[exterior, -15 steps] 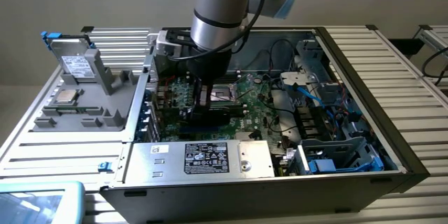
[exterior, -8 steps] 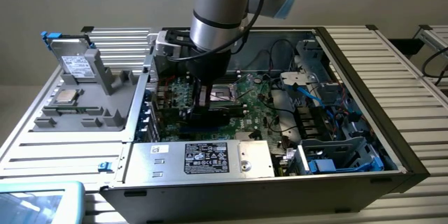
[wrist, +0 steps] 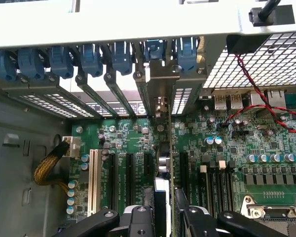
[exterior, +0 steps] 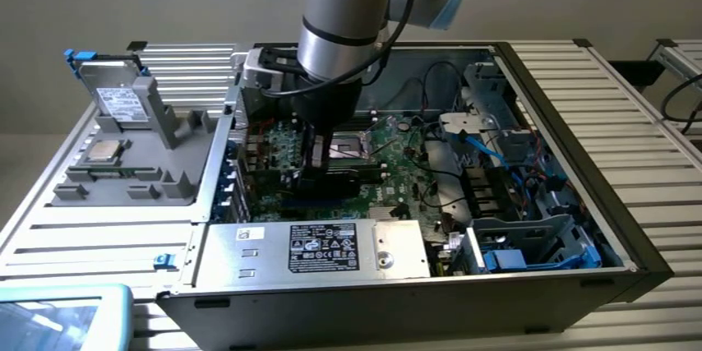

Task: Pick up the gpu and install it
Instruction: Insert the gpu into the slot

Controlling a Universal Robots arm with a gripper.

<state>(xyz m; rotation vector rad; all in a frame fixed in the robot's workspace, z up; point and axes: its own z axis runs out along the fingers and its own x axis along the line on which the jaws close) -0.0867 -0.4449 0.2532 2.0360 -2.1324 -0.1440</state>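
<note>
Two fingers [wrist: 164,217] clamping gpu [wrist: 164,163] edge-on, slots just beside

Soft, even light falls from above in the exterior view; the arm [exterior: 334,14] throws shadow over the motherboard [exterior: 373,154] inside the dim case [exterior: 548,203]. In the wrist view the pale case rim [wrist: 113,22] glares bright, and the near fingers [wrist: 187,217] look soft.

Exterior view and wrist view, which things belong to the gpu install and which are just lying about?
Job in hand: gpu, edge-on in the gripper at the motherboard's expansion slots; open computer case.
Lying about: silver drive and processor chip on the gray tray beside the case; power supply.
</note>
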